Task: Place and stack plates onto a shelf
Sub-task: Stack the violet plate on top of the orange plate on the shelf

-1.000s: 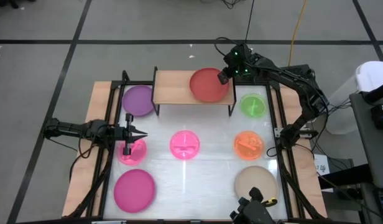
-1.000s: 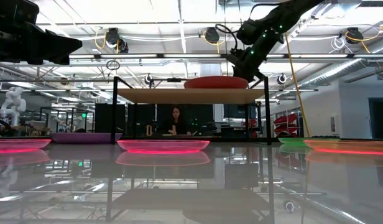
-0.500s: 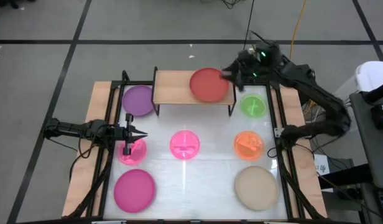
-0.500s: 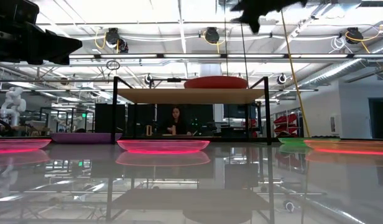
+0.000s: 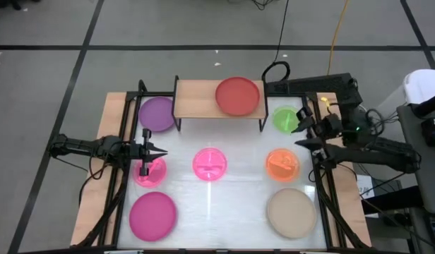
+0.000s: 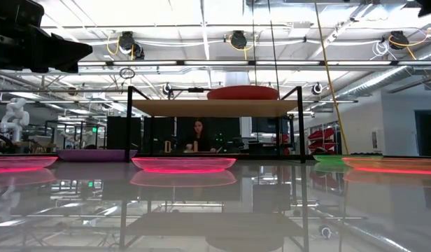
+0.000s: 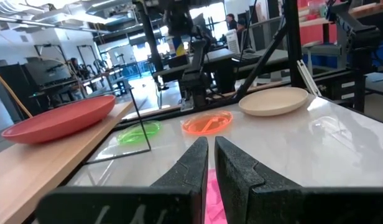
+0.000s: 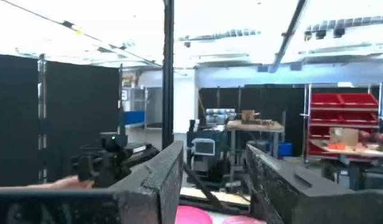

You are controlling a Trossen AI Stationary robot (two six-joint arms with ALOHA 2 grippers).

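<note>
High view shows the beige plate (image 5: 291, 212) nearest, then the left gripper (image 5: 152, 150), jaws nearly shut on nothing, over a small pink plate (image 5: 150, 171). The right gripper (image 5: 303, 128), jaws apart and empty, hangs beside the green plate (image 5: 286, 118), probably its next pick. Farthest, the red plate (image 5: 238, 96) lies on the shelf (image 5: 195, 99); only the low view shows clearance beneath.

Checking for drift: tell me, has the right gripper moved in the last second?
Yes. The right gripper has left the shelf and red plate for the table's right edge.

A seated person (image 6: 199, 136) behind the table, red shelving (image 8: 351, 118) beyond
</note>
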